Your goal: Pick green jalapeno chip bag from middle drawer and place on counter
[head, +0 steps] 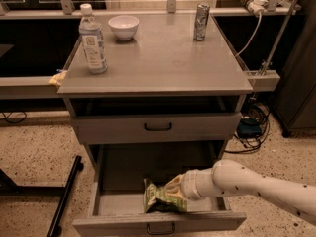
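The green jalapeno chip bag [159,199] lies on the floor of the open middle drawer [126,174], near its front wall. My gripper [175,187] reaches into the drawer from the right on a white arm and sits against the bag's upper right edge. The arm's end covers the bag's right side. The grey counter [158,63] is above, at the top of the cabinet.
On the counter stand a water bottle [93,39] at the left, a white bowl [123,26] at the back and a can [201,21] at the back right. The upper drawer front [158,127] is slightly pulled out. A black bar [64,196] leans at the left; cables [249,127] lie at the right.
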Robot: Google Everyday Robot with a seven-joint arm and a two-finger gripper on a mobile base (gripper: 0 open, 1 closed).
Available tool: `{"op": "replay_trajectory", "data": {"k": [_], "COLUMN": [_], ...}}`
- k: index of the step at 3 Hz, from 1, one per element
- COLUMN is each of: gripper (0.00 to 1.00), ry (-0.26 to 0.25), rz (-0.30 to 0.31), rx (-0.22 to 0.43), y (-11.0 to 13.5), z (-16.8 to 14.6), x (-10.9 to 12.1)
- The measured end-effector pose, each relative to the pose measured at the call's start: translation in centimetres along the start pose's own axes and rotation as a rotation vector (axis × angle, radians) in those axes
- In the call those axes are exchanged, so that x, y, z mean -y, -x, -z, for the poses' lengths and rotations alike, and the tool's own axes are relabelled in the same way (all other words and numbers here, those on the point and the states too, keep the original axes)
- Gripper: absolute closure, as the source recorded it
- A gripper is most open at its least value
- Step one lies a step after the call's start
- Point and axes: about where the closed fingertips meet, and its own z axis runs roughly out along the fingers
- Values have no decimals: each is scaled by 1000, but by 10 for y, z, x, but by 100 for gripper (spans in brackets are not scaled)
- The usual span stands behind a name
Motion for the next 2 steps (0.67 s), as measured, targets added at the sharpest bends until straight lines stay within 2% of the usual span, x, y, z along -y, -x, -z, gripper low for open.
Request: {"op": "replay_trajectory", "data": {"k": [2], "gripper": [35], "ry": [47], "rz": [11], "rx": [56], "y": [-15], "z": [-37], "x": [10]}}
